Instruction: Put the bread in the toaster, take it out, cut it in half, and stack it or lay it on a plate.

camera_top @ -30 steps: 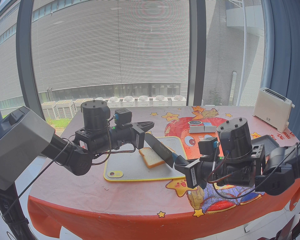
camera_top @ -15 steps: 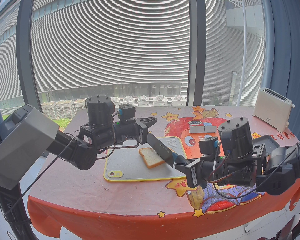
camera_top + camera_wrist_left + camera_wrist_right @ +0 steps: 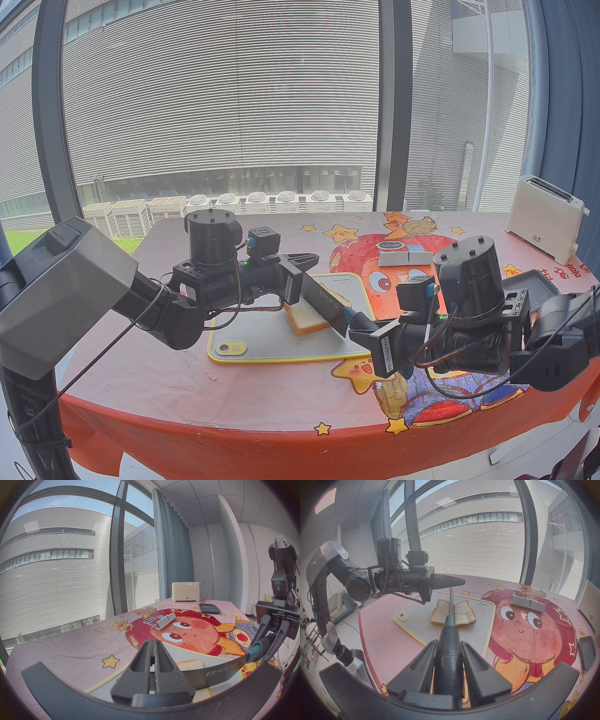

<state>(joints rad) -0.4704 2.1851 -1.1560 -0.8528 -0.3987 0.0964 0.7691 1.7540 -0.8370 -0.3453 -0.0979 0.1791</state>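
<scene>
A slice of bread point(image 3: 305, 319) lies flat on the grey, yellow-rimmed cutting board point(image 3: 262, 337). My right gripper point(image 3: 361, 326) is shut on the teal handle of a knife point(image 3: 449, 636), just off the board's near right corner. The dark blade point(image 3: 324, 304) reaches across the middle of the slice point(image 3: 453, 613), pressed on edge down into it. My left gripper point(image 3: 311, 258) is shut with nothing in it and presses down on the back of the blade near its tip point(image 3: 451, 590). In the left wrist view its closed fingers point(image 3: 153, 655) point over the bread point(image 3: 190, 664) and blade point(image 3: 218, 673).
The cream toaster point(image 3: 545, 217) stands at the table's far right corner. A black tray point(image 3: 531, 284) lies behind my right arm. A small grey and blue holder point(image 3: 405, 257) sits beyond the board. The table's front edge is near the board.
My left arm has shifted slightly and come down a little, its shut gripper still over the bread by the blade. The right arm has stayed still, but the knife's blade has been pushed down into the bread.
</scene>
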